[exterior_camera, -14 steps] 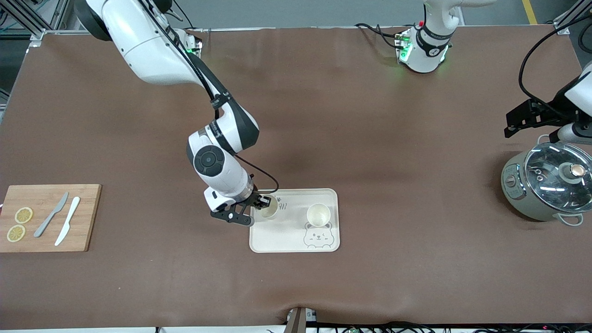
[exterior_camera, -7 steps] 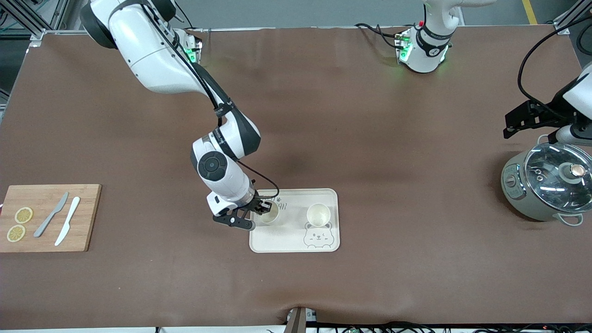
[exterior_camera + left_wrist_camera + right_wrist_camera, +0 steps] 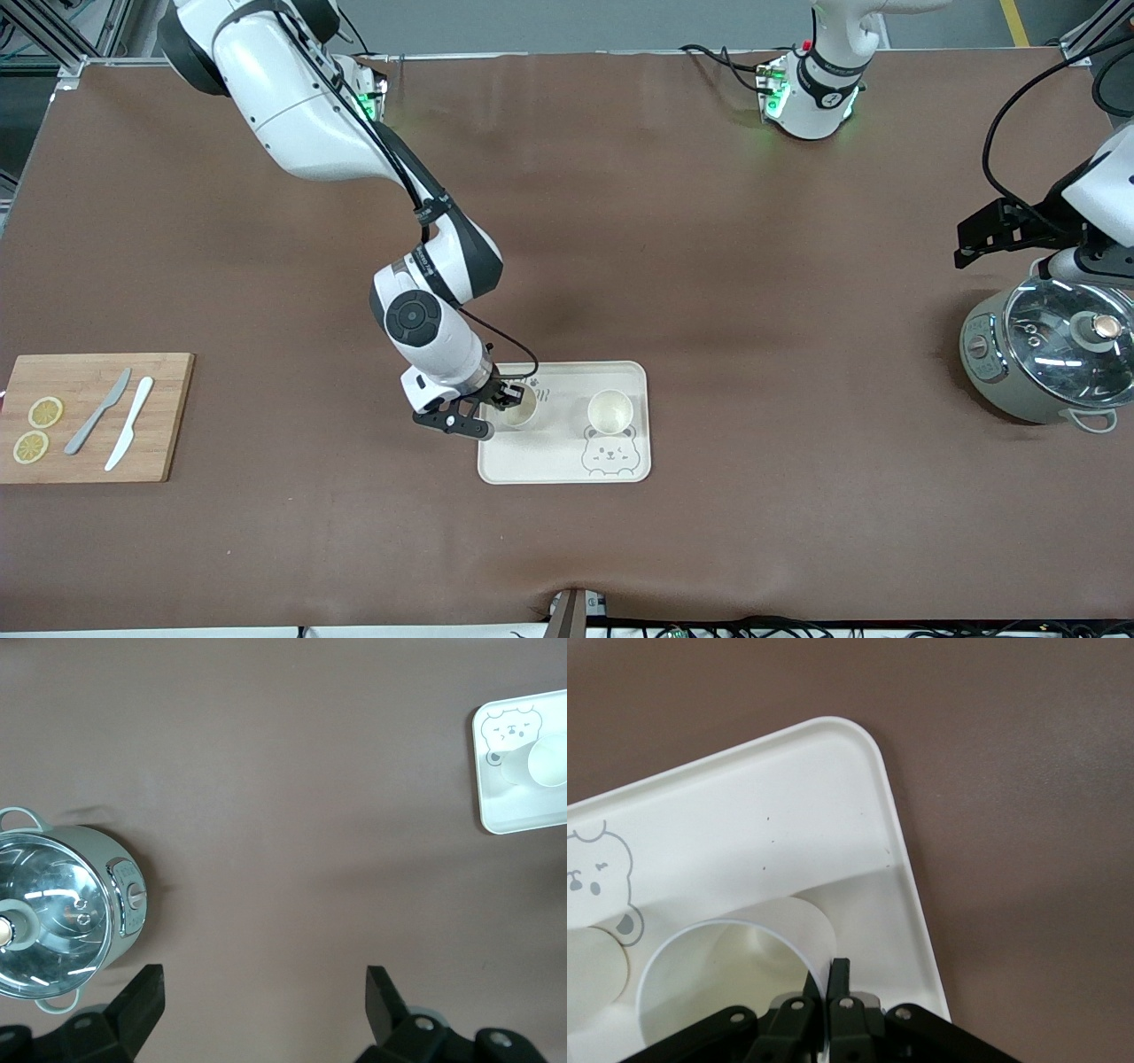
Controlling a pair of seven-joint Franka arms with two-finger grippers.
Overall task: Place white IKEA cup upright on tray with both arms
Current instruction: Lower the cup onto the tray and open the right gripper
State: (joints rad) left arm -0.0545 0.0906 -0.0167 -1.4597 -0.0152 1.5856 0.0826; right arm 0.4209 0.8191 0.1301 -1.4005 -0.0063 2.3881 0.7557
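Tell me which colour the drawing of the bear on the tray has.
Grey lines on the cream tray; the bear face shows best in the front view.

A matt brown desk [image 3: 673, 230] carries a smooth, satin cream plastic tray [image 3: 564, 463], a wooden board [image 3: 89, 461] with a grey metal knife [image 3: 97, 412], and a pot [image 3: 1019, 390] with a glossy glass lid [image 3: 1063, 341].

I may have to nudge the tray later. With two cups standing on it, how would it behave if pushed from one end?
The tray looks thin and stiff, so it would probably slide flat across the brown mat. The free cup stands upright and may tip if jolted. The right gripper pinches the other cup's rim, so that cup would likely resist.
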